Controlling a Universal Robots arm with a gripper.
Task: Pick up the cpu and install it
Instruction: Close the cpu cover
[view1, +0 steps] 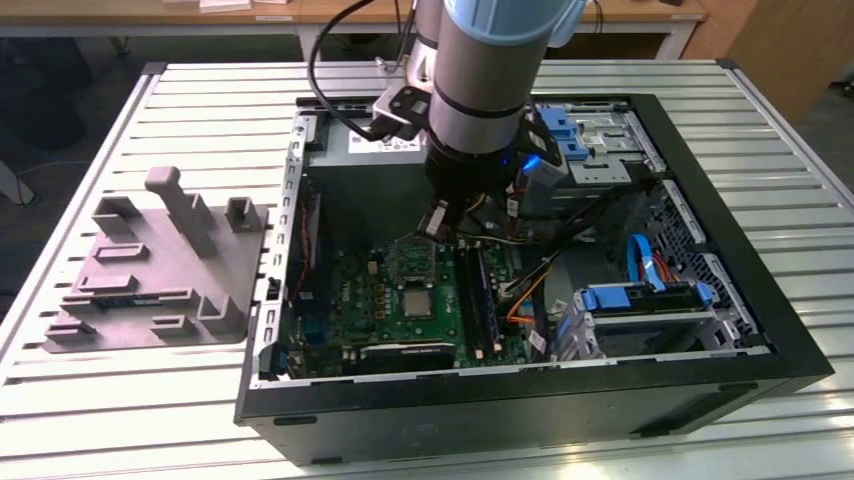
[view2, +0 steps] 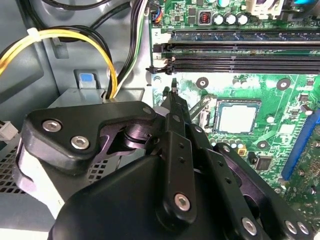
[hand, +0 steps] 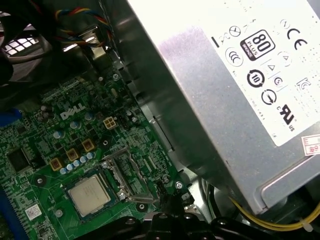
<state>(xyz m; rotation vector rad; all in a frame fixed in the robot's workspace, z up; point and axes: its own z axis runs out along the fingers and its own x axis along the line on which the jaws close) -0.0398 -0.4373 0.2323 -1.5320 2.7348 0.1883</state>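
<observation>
cpu already sits flat in the motherboard socket, inside the open PC case. Tool hangs just beside it, fingers closed on nothing. Chip judged light, rigid, slick-topped, fragile underneath; grip opposite edges only, keep it level.

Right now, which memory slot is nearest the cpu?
The slot at the edge of the bank facing the cpu, leftmost in the exterior view; the others lie beyond it.
</observation>
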